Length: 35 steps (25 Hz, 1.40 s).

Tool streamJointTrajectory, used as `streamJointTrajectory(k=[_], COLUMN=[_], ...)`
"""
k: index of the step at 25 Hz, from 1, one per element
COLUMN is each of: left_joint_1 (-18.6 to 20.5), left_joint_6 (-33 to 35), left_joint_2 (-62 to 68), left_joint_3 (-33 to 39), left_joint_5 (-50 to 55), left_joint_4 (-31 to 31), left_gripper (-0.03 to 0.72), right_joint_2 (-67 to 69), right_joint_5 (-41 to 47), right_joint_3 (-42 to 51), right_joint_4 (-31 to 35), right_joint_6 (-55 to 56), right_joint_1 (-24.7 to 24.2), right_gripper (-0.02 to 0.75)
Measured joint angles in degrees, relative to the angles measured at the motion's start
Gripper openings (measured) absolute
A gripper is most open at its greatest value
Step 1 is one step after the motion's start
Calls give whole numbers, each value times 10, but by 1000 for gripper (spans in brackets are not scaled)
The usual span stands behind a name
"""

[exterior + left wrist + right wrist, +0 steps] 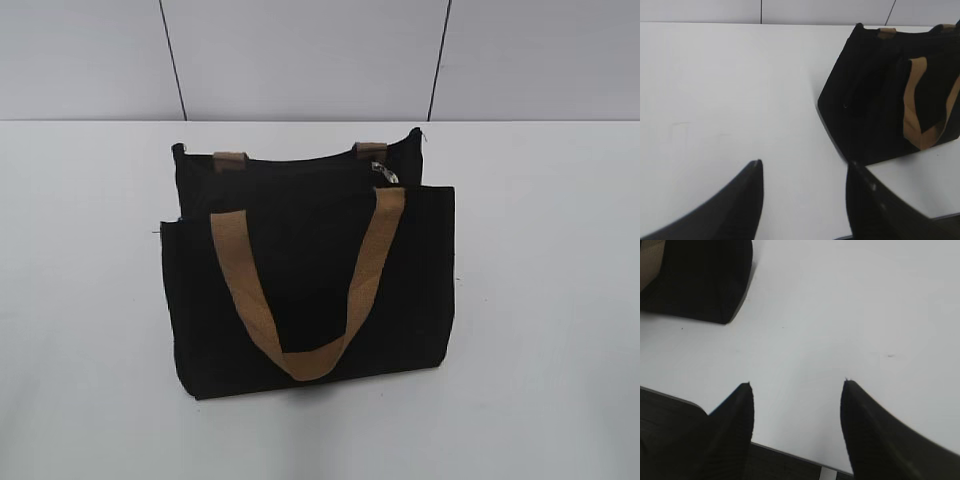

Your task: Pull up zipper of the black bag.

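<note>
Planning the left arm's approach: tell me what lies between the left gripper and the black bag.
Nothing: the left wrist view shows only bare white table between the open left gripper and the black bag.

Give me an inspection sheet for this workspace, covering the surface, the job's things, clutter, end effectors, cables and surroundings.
Surface: white table, bare around the bag.
Job's things: black bag stands upright mid-table, one tan handle hanging down its front; zipper pull tab sits near the right end of the top edge.
Clutter: nothing seen.
End effectors: left end effector open, over bare table left of the bag; right end effector open, near the table's front edge, right of the bag. Neither touches the bag.
Cables: nothing seen.
Surroundings: grey panelled wall behind.
</note>
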Motion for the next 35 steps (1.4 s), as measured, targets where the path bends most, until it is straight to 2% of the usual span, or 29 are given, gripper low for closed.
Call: streamJointTrajectory(k=[3,8,20,35], left_joint_1=[0,0,0,0], left_joint_6=[-3,-4,-73,-78], left_joint_2=[0,0,0,-1], left_joint_3=[0,0,0,1], left_joint_5=[0,0,-1,-2], left_joint_4=[11,53,69,69], left_gripper=[398,397,397,382], right_joint_2=[-1,-1,-1,-39], right_joint_5=[0,-1,-5,-11], right_joint_3=[0,0,0,1], right_joint_4=[0,-14,-25,-26], right_joint_6=[0,13,67,76], right_joint_1=[19,22,22,22], right_gripper=[433,433,433,433])
